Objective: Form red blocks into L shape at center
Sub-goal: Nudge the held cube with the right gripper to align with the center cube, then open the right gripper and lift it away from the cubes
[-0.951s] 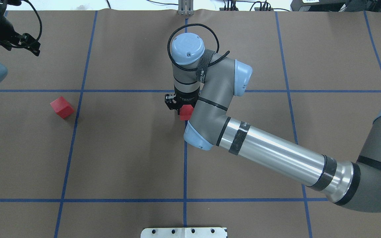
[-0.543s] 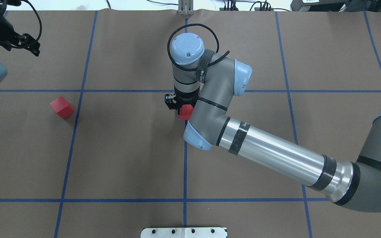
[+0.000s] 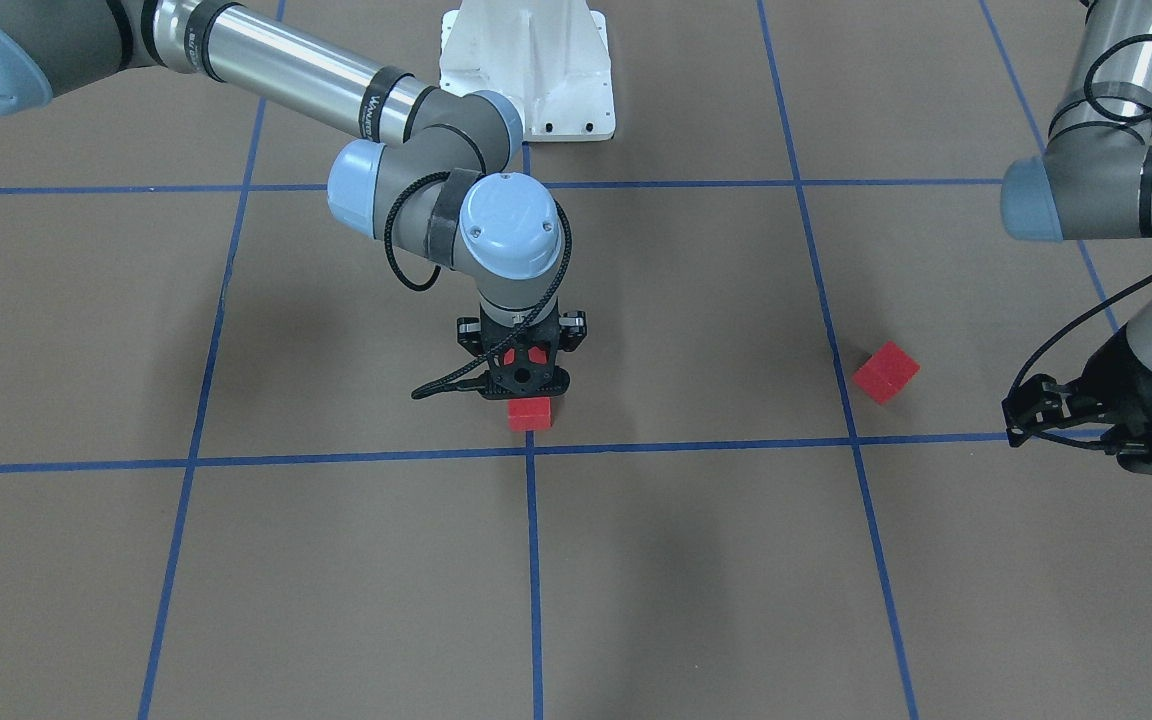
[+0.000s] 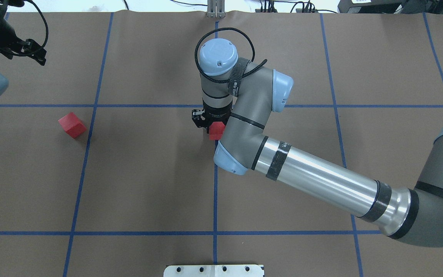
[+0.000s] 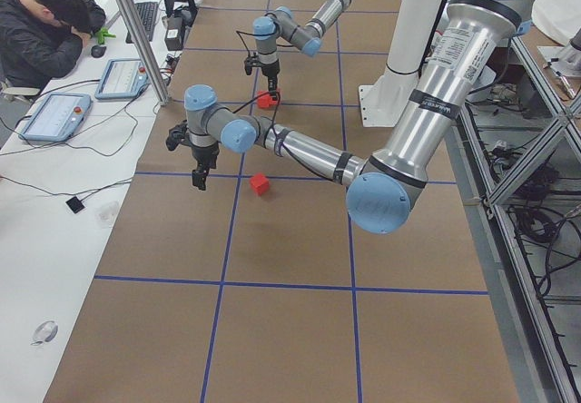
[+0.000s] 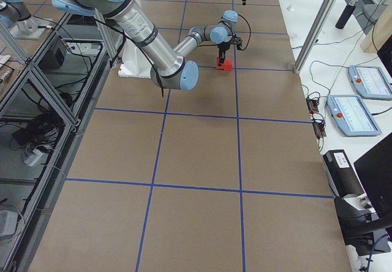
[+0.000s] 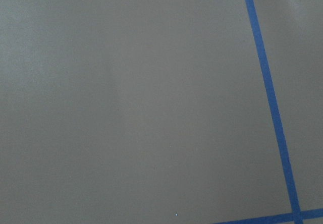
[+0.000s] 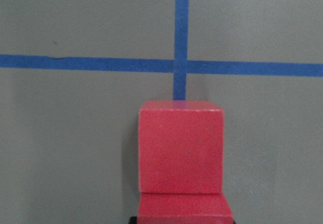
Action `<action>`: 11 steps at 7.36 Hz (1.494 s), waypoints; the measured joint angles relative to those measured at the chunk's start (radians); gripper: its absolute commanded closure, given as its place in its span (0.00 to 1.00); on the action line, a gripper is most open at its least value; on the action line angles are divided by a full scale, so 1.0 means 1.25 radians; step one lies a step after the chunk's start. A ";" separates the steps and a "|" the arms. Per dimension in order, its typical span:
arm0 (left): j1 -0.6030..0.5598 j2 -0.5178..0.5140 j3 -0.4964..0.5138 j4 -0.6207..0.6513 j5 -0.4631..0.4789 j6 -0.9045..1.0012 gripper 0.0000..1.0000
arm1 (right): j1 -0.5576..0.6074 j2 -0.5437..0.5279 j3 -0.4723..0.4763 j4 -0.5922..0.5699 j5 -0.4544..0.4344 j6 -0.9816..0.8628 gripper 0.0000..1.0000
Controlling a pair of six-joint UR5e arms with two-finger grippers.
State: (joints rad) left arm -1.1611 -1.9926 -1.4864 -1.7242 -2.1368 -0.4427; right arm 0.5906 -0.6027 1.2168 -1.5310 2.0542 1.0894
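My right end effector [image 3: 524, 372] hangs straight down over the middle of the desk [image 3: 336, 580], just on the robot's side of the center crossing [image 3: 530, 450]. The first red block [image 3: 529, 413] sits on the blue tape line just short of that crossing. My right wrist camera shows the second red block [image 8: 184, 211] directly behind it, apparently touching it, down under the fingers. The fingers clamp this block. The third red block [image 3: 886, 371] lies skewed to the grid, well apart from the other two, toward the desk's left edge and beside a tape line. My left end effector [image 3: 1016, 420] hovers over the desk's left end, toward the far edge, its fingers parted and holding nothing.
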 measured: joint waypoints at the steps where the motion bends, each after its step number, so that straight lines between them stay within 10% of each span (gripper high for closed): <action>1: 0.000 0.000 0.000 0.000 0.000 0.000 0.00 | 0.000 0.000 0.000 0.001 0.000 0.000 0.49; 8: -0.001 -0.001 0.000 0.000 0.000 0.000 0.00 | 0.000 -0.007 0.000 0.027 -0.001 0.002 0.35; 10: -0.001 -0.001 0.000 0.000 0.000 0.000 0.00 | 0.003 -0.003 0.003 0.027 0.000 0.002 0.01; 11: -0.001 -0.001 0.000 0.000 0.000 0.000 0.00 | 0.012 0.000 0.016 0.024 0.006 0.002 0.01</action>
State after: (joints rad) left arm -1.1624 -1.9942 -1.4864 -1.7242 -2.1368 -0.4431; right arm 0.6050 -0.6030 1.2367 -1.5005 2.0621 1.0915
